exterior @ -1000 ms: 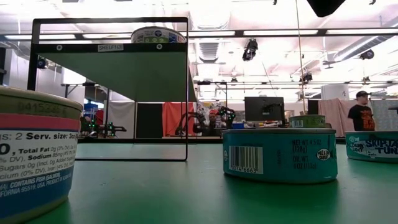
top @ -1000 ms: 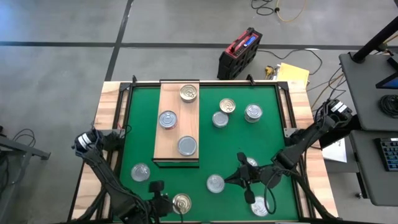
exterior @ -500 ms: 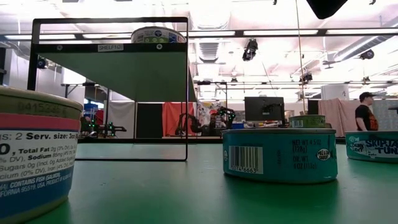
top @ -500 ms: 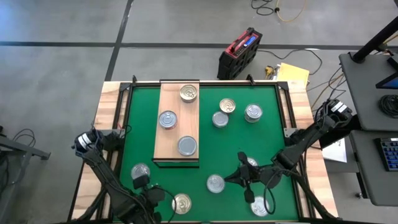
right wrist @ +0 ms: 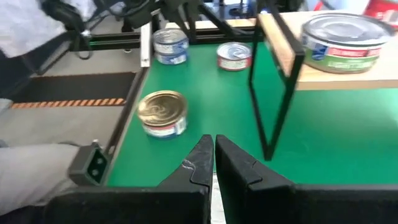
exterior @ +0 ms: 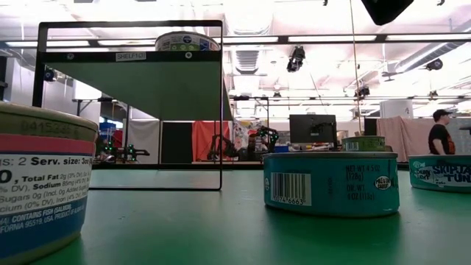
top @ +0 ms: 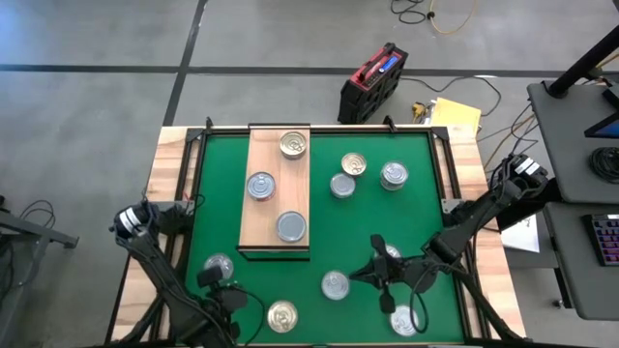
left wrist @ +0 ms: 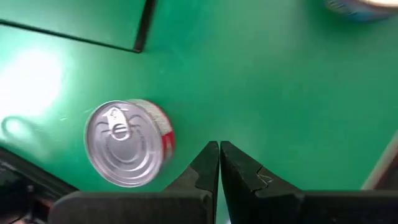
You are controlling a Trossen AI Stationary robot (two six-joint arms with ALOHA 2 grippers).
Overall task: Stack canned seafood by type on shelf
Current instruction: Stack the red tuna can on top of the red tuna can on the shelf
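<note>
The shelf [top: 279, 198] is a light wooden board on a black frame over the green mat. It carries three tins: a gold-lidded one [top: 293, 145] and two silver ones [top: 260, 186] [top: 291, 226]. Other canned seafood sits on the mat, including a silver tin with a red label [top: 219, 266] [left wrist: 127, 143] and a gold-lidded tin [top: 282, 315] [right wrist: 163, 112]. My left gripper [top: 211, 280] [left wrist: 219, 155] points down beside the red-labelled tin, shut and empty. My right gripper [top: 360, 273] [right wrist: 214, 146] hovers shut over the mat's near right.
Three tins [top: 353, 165] [top: 341, 185] [top: 393, 175] cluster right of the shelf. Silver tins [top: 335, 284] [top: 404, 322] lie near my right gripper, and another [top: 390, 253] sits half under it. A black rail [top: 198, 135] frames the mat. A person [exterior: 441, 132] stands far behind.
My left gripper has moved from beside the near gold-lidded tin toward the table's left edge and a little down. It ends next to the silver red-labelled tin and has tipped over so that it points steeply down. It stayed shut.
</note>
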